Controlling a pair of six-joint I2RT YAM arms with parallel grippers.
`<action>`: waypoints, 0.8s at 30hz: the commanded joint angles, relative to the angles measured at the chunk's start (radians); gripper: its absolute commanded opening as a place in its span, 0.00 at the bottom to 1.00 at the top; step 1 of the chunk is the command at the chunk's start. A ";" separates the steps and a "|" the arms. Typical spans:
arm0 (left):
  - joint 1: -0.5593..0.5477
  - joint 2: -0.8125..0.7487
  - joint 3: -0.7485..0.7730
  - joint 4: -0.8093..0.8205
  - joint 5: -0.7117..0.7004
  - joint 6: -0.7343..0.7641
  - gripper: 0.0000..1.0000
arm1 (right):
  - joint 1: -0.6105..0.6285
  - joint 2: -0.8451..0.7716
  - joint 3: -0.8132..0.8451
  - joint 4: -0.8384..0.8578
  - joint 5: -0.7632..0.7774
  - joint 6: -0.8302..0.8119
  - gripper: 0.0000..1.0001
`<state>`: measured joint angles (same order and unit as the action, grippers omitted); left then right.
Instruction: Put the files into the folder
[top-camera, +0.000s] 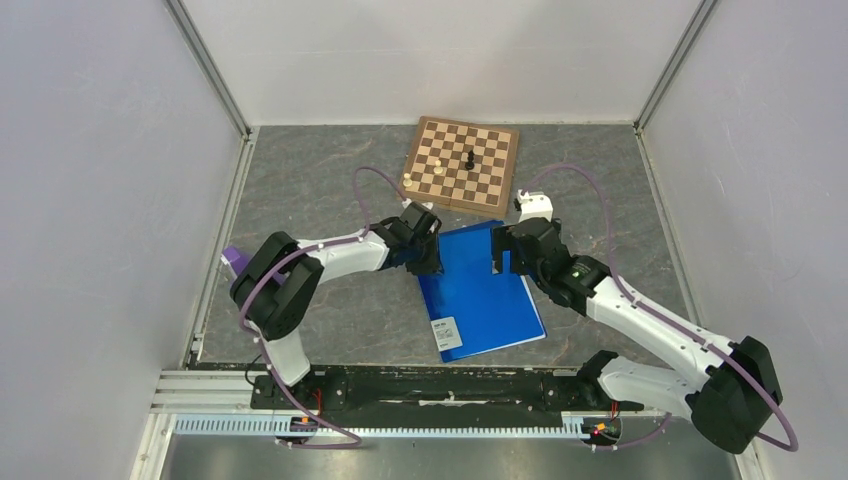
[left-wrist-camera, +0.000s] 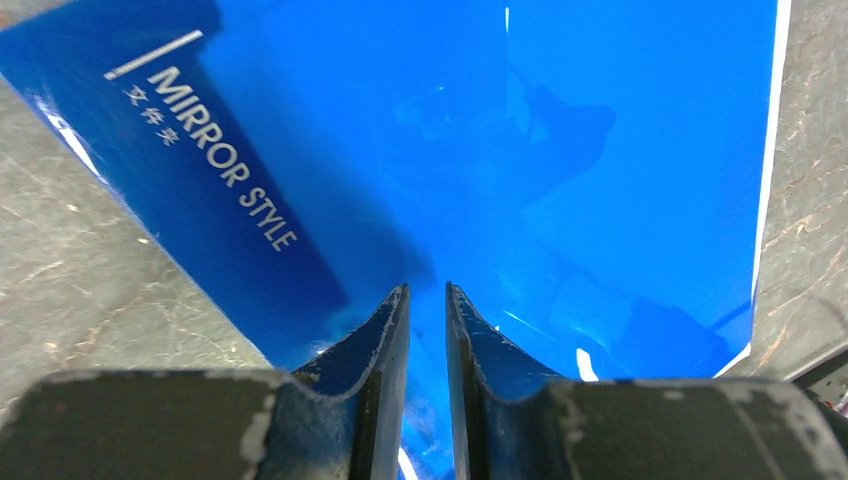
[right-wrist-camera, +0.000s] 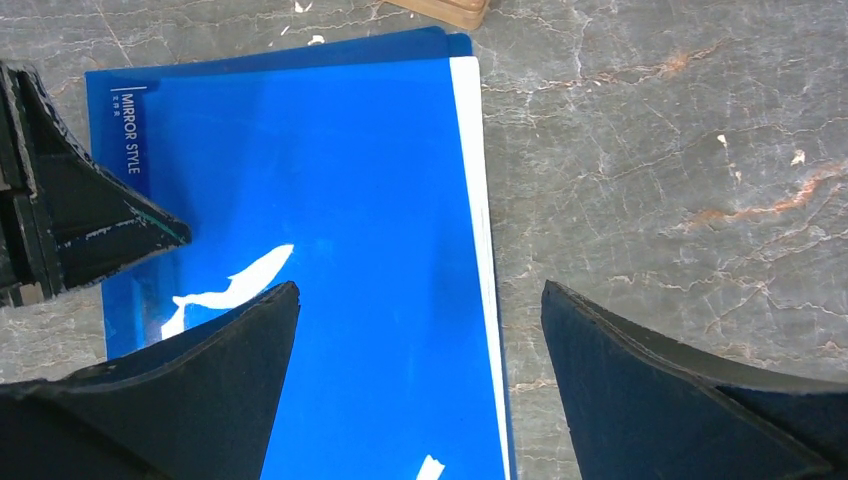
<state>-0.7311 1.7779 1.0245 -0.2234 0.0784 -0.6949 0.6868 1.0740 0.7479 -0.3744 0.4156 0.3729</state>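
**Counter.** The grey stone-pattern counter (top-camera: 320, 180) carries a wooden chessboard (top-camera: 463, 165) at the middle of its far edge. One black piece (top-camera: 469, 158) stands on the board, and a few pale pieces (top-camera: 430, 167) sit towards the board's left side.

**Folder.** The blue folder (top-camera: 480, 290) lies flat and closed in the middle of the counter, between the chessboard and the near edge. Its long sides run roughly from far to near and are turned slightly. A white barcode label (top-camera: 447, 333) sits at the cover corner nearest the near edge. White lettering (right-wrist-camera: 131, 140) reading "MIRROR STYLE" runs along the far-left corner of the cover.

**Files.** The files (right-wrist-camera: 478, 200) show only as a thin white strip along the folder's right long side, under the blue cover. The left wrist view shows the same white edge (left-wrist-camera: 768, 150). How many sheets there are cannot be told.

**Left fingers.** The left fingers (left-wrist-camera: 385, 340) are nearly closed, with only a narrow slot between them and nothing seen in it. They are over the cover at the folder's left side (top-camera: 430, 260). In the right wrist view a tip appears to rest on the cover just below the lettering.

**Right fingers.** The right fingers (right-wrist-camera: 230, 350) are spread wide and hold nothing. They straddle the folder's right long side near its far end (top-camera: 498, 258), one finger above the blue cover and the other above bare counter beyond the white strip. Neither finger touches a surface.
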 joint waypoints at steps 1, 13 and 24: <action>0.018 0.004 -0.020 -0.151 -0.075 0.109 0.29 | -0.003 0.010 0.000 0.051 -0.021 0.001 0.94; 0.074 -0.394 0.128 -0.359 -0.195 0.176 0.67 | -0.018 0.062 0.111 0.126 -0.086 -0.011 0.96; 0.147 -0.617 0.213 -0.465 -0.365 0.237 0.77 | -0.041 0.127 0.209 0.160 -0.131 -0.030 0.98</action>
<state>-0.5804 1.1927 1.2102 -0.6331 -0.1986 -0.5468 0.6575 1.1919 0.8974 -0.2565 0.3004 0.3645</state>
